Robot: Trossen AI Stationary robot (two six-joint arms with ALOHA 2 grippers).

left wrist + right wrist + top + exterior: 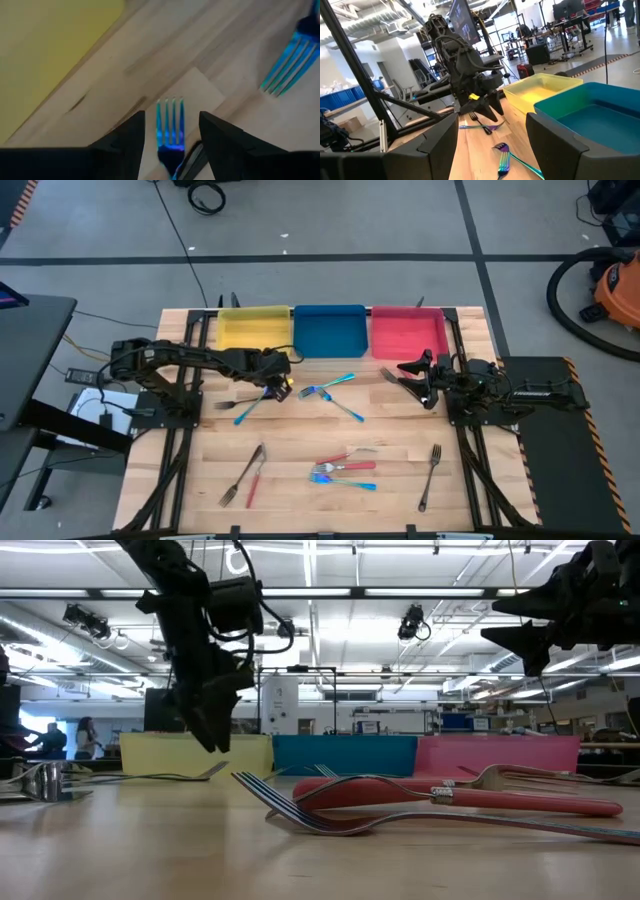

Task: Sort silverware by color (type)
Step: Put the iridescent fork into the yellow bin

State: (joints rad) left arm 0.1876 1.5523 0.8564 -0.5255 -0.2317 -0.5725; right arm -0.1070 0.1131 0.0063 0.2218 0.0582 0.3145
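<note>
On the wooden tabletop (330, 500) lie all the forks, spoons and knives, and none is in a tray yet. The yellow tray (252, 328), blue tray (329, 330) and red tray (408, 332) look empty, so the sorting has barely begun. The left gripper (280, 387) hangs low over a blue fork (170, 125), its jaws apart on either side. The right gripper (415, 376) waits near the red tray with jaws apart, holding nothing.

L claw (171, 132) open astride blue fork (170, 127), yellow tray (50, 50) nearby.
</note>
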